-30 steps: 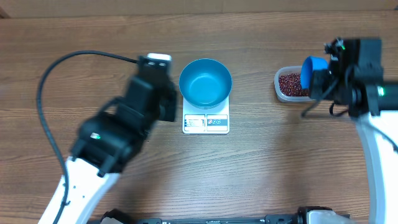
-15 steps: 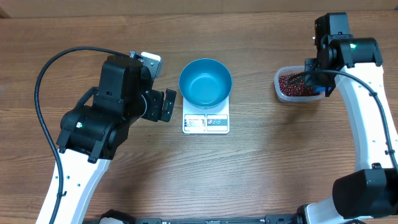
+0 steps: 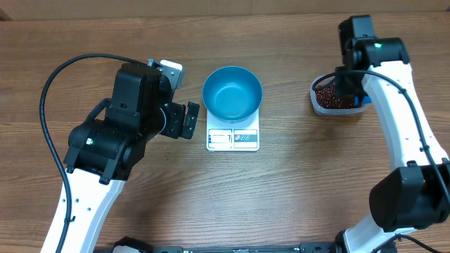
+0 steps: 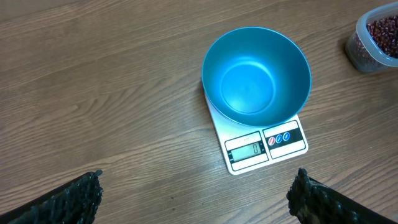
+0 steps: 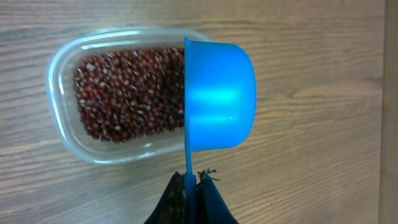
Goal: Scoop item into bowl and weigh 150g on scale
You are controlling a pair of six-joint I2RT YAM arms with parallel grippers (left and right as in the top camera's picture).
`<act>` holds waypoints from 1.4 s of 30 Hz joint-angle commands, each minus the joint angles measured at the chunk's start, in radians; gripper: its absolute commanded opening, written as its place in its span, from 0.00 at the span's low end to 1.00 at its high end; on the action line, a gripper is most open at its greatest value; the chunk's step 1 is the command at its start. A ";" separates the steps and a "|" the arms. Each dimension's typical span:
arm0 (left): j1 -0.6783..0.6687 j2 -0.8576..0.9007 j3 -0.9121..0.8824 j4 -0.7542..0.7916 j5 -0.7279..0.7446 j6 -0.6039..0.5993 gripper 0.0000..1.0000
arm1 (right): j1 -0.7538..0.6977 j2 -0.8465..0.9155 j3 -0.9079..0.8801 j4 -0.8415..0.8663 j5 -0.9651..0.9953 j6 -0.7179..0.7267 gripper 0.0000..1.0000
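Overhead: the bowl [image 3: 233, 93] sits mouth up on the scale [image 3: 233, 138], just to the right of the left gripper [image 3: 184, 119], whose jaws stand spread wide and empty. The scale's long axis runs from under the bowl toward the robot, display edge nearest. The right gripper [image 3: 347, 88] hangs over the clear tub [image 3: 318, 105] of beans [image 3: 332, 97].

Left wrist: ahead of the wide-apart fingers [image 4: 68, 200] the bowl [image 4: 256, 74] is bright blue and bare inside. It covers the far part of the white scale [image 4: 266, 144]; the display and blue-marked labels show.

Right wrist: the right gripper [image 5: 189, 186] is clamped on the handle of the scoop [image 5: 217, 96]. The handle runs straight out from the jaws. The cup lies on its side over the tub's [image 5: 62, 93] edge, mouth toward the dark red-brown beans [image 5: 124, 93].
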State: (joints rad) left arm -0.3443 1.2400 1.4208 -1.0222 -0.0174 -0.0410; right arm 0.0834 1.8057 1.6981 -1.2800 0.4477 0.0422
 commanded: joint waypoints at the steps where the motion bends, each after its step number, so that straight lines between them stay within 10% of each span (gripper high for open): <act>1: 0.004 0.003 0.002 0.001 0.018 0.027 1.00 | 0.013 -0.004 0.030 0.016 0.049 0.013 0.04; 42: -0.017 -0.081 0.003 -0.227 0.315 0.198 1.00 | 0.013 0.036 0.024 0.019 -0.004 0.005 0.04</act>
State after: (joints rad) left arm -0.3538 1.1812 1.4200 -1.2465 0.3035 0.1349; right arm 0.0982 1.8172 1.6989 -1.2671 0.4446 0.0471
